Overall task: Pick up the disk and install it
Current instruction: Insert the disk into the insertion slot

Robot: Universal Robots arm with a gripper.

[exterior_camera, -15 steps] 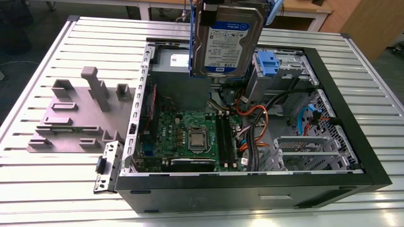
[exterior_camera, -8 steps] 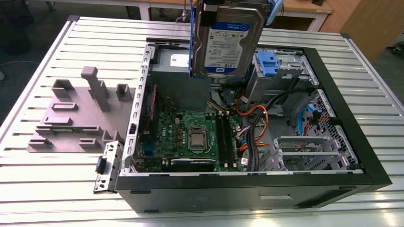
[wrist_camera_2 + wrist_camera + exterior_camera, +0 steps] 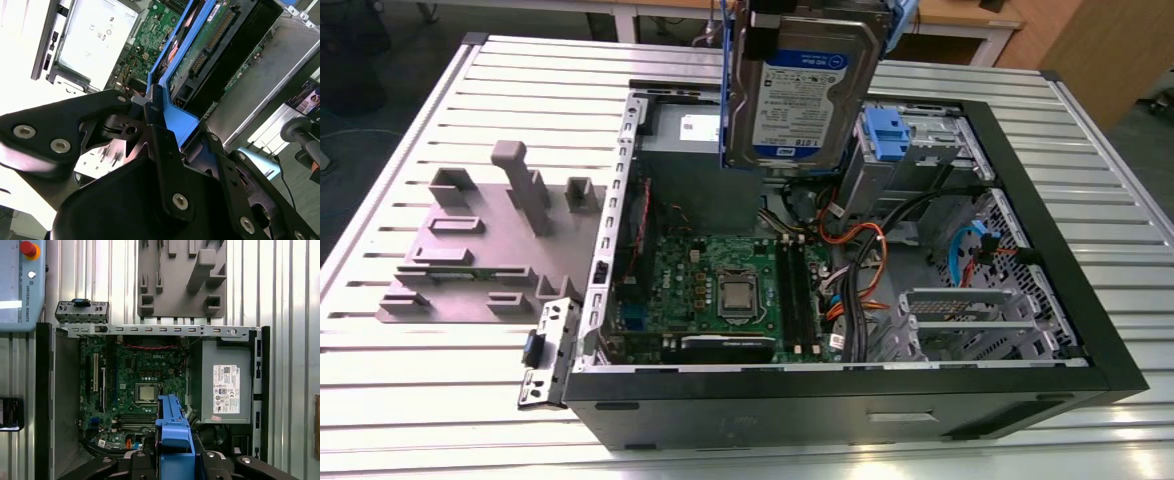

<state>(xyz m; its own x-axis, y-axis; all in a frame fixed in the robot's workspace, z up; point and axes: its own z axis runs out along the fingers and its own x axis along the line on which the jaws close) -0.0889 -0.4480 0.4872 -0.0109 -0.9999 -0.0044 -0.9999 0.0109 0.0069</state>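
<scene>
Disk (image 3: 798,90), a silver hard drive with a white-and-blue label and blue rails, hangs on edge from the gripper (image 3: 172,459), label facing the exterior view. The fingers (image 3: 160,150) are drawn in narrow and clamp one blue rail (image 3: 175,117) between them, so the pick-up part of the task looks done.

Straight beneath the fingers lies the open computer case (image 3: 1067,330), resting on its side on the slatted metal table (image 3: 427,400). The disk is clear of the case, with its lower edge hanging over the far end of the open interior and touching nothing there. Below the fingers in the first wrist view are the motherboard (image 3: 135,375) with its processor socket (image 3: 146,392), and off to one side of them the grey power supply (image 3: 226,387). Just beside the disk's lower corner in the exterior view is a blue plastic piece (image 3: 886,135), possibly a drive-cage bracket, though the angle leaves that unsure. A grey moulded fixture (image 3: 480,240) lies on the table well apart from the fingers, outside the case.

Installation is not yet done: the disk sits in no bay, and no cable reaches it.
</scene>
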